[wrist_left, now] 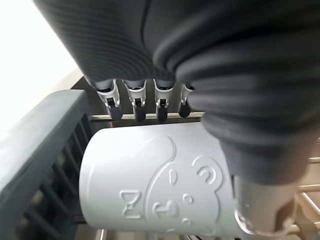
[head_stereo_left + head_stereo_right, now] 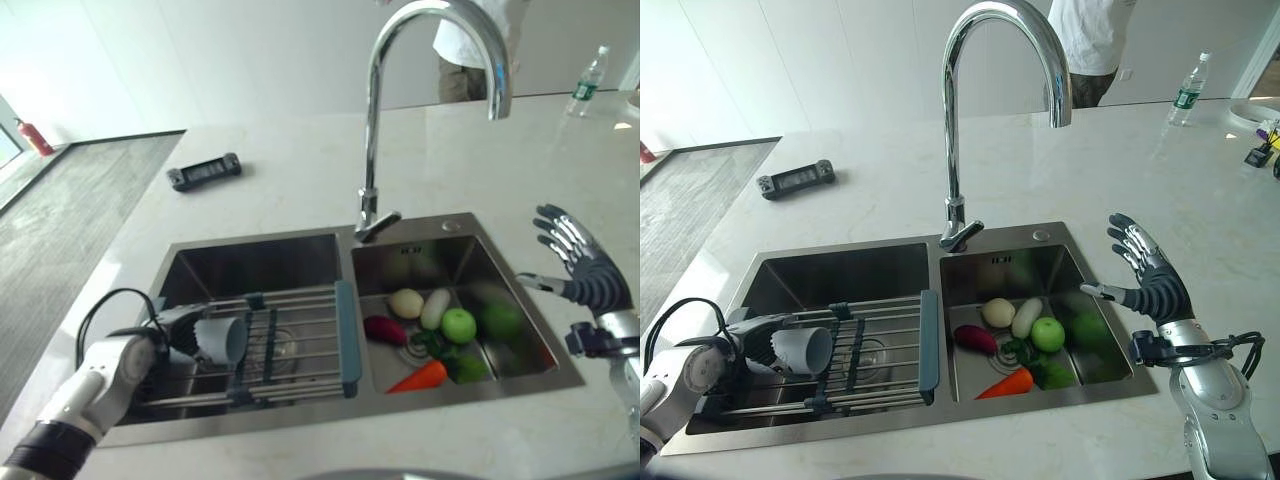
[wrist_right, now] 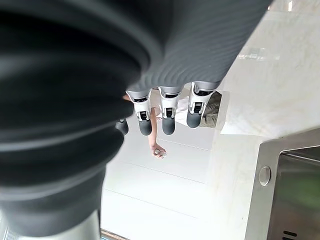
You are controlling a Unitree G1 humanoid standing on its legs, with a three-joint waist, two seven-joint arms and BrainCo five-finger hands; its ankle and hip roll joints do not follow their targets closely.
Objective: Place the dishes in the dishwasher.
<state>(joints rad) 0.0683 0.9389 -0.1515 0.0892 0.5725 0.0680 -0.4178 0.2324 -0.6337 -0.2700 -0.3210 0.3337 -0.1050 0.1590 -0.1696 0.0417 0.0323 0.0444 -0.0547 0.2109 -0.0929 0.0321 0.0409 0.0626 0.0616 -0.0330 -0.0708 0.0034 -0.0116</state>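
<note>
The left hand (image 2: pixel 758 338) was open around the white cup (image 2: pixel 803 350) — fingers stretched out beyond its side in the left wrist view, thumb on the opposite side. The cup lay on its side with its mouth toward the rack's centre, at the left end of the slatted rack (image 2: pixel 875 352) that spanned the left basin of the sink (image 2: pixel 1045 236). Whether it rested on the bars or hung just above them could not be told.

Judged step: grasping the cup in the rack, which stood in for a dishwasher here. To do it well, the fingers should probably be closed around the cup until it is held firmly — a round cup on its side could roll along the bars. Turning it mouth-down might sit steadier.

The right hand (image 2: pixel 1146 272) hovered over the counter (image 2: pixel 890 200) just beside the right basin, fingers spread, holding nothing. In that basin lay a carrot (image 2: pixel 1006 383), a green apple (image 2: pixel 1047 333) and other vegetables. The tap (image 2: pixel 995 110) arched above. Farther off sat a dark device (image 2: pixel 794 180), a bottle (image 2: pixel 1187 90), and a person (image 2: pixel 1092 40).
</note>
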